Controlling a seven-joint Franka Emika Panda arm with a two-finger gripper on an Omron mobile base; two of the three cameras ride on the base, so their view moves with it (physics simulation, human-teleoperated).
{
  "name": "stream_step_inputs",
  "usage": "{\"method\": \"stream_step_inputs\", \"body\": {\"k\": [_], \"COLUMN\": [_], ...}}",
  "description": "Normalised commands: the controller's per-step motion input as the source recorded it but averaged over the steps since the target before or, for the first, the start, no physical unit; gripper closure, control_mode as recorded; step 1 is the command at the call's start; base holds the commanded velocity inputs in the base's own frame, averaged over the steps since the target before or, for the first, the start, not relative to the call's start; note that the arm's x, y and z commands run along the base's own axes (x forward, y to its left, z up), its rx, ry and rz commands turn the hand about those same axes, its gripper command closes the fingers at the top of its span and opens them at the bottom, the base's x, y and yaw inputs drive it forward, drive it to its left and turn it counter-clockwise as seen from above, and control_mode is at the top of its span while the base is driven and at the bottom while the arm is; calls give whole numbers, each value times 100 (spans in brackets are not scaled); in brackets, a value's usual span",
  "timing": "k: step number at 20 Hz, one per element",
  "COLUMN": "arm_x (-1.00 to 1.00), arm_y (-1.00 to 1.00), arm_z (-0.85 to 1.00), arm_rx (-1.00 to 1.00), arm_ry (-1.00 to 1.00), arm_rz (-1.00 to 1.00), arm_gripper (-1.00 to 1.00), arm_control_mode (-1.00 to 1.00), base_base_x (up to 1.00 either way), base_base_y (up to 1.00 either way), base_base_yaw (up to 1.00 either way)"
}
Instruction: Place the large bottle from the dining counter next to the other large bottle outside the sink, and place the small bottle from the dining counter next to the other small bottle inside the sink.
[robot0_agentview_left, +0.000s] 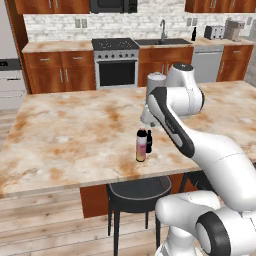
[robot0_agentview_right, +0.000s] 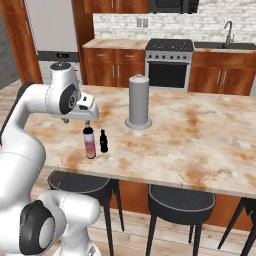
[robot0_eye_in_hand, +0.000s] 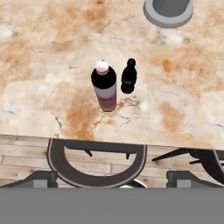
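The large bottle (robot0_agentview_left: 141, 146) (robot0_agentview_right: 89, 144) (robot0_eye_in_hand: 105, 89), pink above and yellowish below with a pinkish-white cap, stands upright near the front edge of the dining counter (robot0_agentview_left: 75, 135) (robot0_agentview_right: 200, 135). The small bottle (robot0_agentview_left: 149, 141) (robot0_agentview_right: 103, 141) (robot0_eye_in_hand: 128, 77), black and about two-thirds as tall, stands just beside it. My gripper (robot0_agentview_right: 88, 121) (robot0_eye_in_hand: 111, 177) hovers a little above the large bottle, open, its fingertips (robot0_eye_in_hand: 41, 177) wide apart with nothing between them. Far back, the sink (robot0_agentview_left: 160, 42) (robot0_agentview_right: 230, 46) sits under a steel tap, with the other large bottle (robot0_agentview_left: 194, 34) on the counter to its right. The other small bottle is out of view.
A grey paper-towel cylinder (robot0_agentview_right: 139, 102) (robot0_agentview_left: 156, 80) (robot0_eye_in_hand: 168, 11) stands on the island behind the bottles. Black stools (robot0_agentview_left: 137, 190) (robot0_agentview_right: 182, 202) (robot0_eye_in_hand: 96, 162) tuck under the front edge. A stove (robot0_agentview_left: 116, 60) is left of the sink, a toaster (robot0_agentview_left: 214, 32) right of the black bottle.
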Motion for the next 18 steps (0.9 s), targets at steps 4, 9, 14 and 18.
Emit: {"method": "stream_step_inputs", "body": {"k": [4, 9, 14, 18], "arm_x": [0, 0, 0, 0], "arm_y": [0, 0, 3, 6], "arm_z": [-26, -24, -25, -22], "arm_rx": [0, 0, 0, 0], "arm_ry": [0, 0, 0, 0], "arm_rz": [0, 0, 0, 0], "arm_gripper": [-100, -100, -100, -100], "arm_control_mode": [-100, -100, -100, -100], "base_base_x": [0, 0, 0, 0], "base_base_y": [0, 0, 0, 0], "base_base_yaw": [0, 0, 0, 0]}}
